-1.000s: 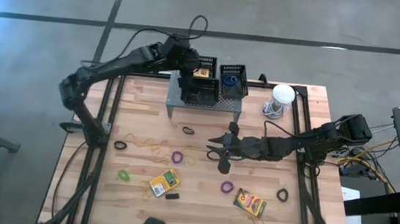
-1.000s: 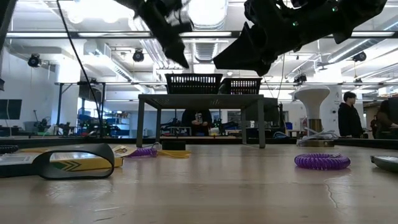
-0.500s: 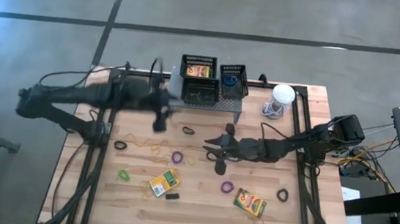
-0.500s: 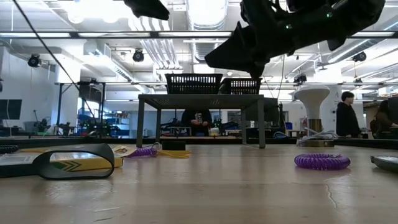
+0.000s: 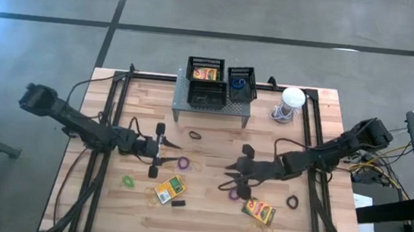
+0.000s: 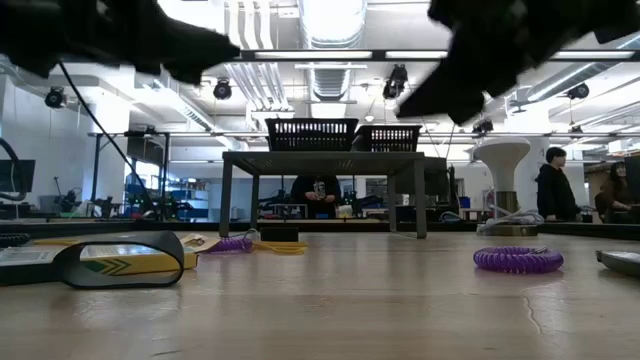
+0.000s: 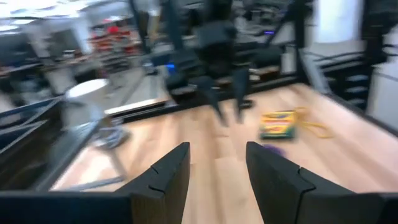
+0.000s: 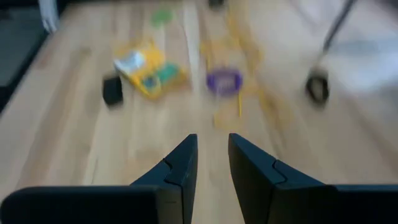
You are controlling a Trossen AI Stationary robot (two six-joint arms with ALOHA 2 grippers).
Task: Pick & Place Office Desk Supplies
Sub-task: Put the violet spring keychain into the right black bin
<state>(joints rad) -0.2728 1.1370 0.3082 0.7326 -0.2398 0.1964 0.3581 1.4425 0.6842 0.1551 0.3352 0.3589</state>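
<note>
While one crayon box [image 5: 207, 75] sits in a rear black basket [image 5: 205, 70] on the grey shelf [image 5: 211, 107], two crayon boxes [image 5: 170, 189] lie on the table [image 5: 311, 225] among rubber-band loops [image 5: 183, 162] — left gripper [image 5: 156, 148] and right gripper [image 5: 237, 172] hover over mid-table, jaws parted, both empty.

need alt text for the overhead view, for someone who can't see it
Two dark robot arms reach low over a wooden table, the left gripper and right gripper among scattered rubber bands and crayon boxes. Black baskets sit on a grey shelf at the far edge.
</note>
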